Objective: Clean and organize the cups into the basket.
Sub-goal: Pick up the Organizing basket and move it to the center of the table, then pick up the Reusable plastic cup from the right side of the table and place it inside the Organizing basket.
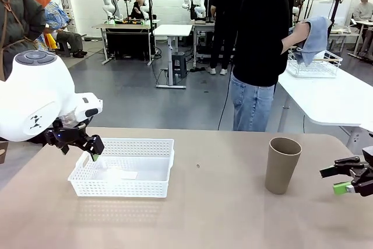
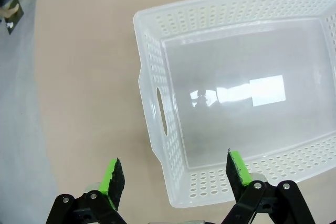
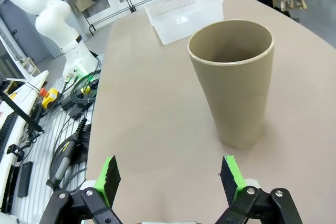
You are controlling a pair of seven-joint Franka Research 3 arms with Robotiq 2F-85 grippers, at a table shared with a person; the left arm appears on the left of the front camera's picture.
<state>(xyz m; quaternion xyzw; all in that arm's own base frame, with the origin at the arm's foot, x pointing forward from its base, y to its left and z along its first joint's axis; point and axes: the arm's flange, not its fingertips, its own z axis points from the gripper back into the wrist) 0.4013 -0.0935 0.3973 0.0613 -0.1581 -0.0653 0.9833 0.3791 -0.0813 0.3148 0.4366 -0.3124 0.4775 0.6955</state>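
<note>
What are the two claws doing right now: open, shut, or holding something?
Left gripper: open, empty, over the basket's edge.
Right gripper: open, empty, facing the cup, not touching it.

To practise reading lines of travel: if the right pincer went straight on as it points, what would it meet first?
Probably the upright tan cup, standing just ahead of the open right pincer. It sits a little to one side of that line, so contact may be glancing.
</note>
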